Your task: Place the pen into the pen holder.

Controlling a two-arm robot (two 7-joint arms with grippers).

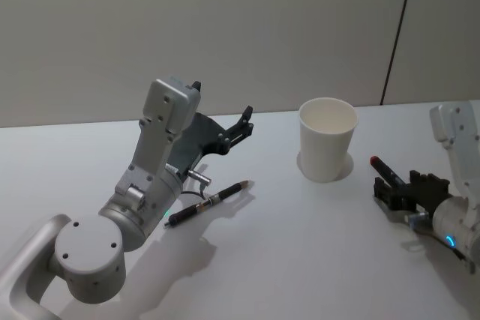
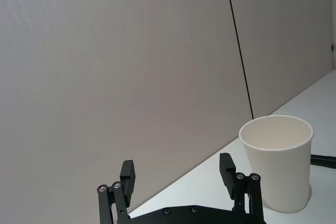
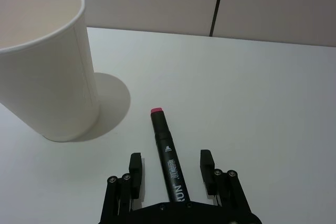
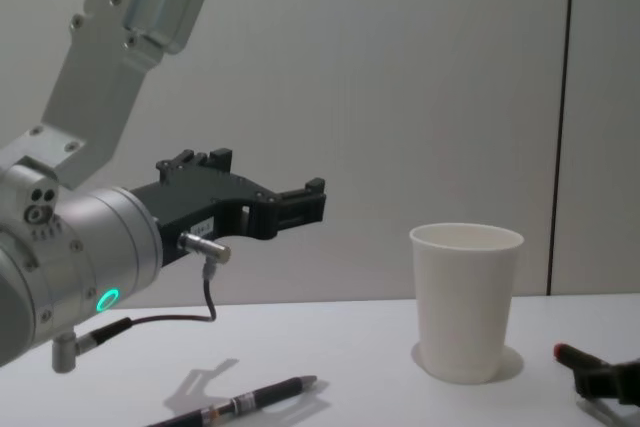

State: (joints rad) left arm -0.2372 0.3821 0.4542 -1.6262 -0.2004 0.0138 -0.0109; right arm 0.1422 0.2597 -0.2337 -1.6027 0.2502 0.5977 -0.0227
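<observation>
- Reach step, I judge: the left end effector (image 1: pixel 246 124), open and empty, hovers above the pen (image 1: pixel 206 203), which lies on the surface (image 1: pixel 300 260) left of the cup (image 1: pixel 328 140).
- Next: close the right end effector on the marker.
- The right end effector (image 3: pixel 170 160) rests open astride a marker (image 3: pixel 164 140).

Empty white pen holder (image 1: pixel 328 140) upright; slim black pen (image 1: pixel 208 203) flat, to its left.
</observation>
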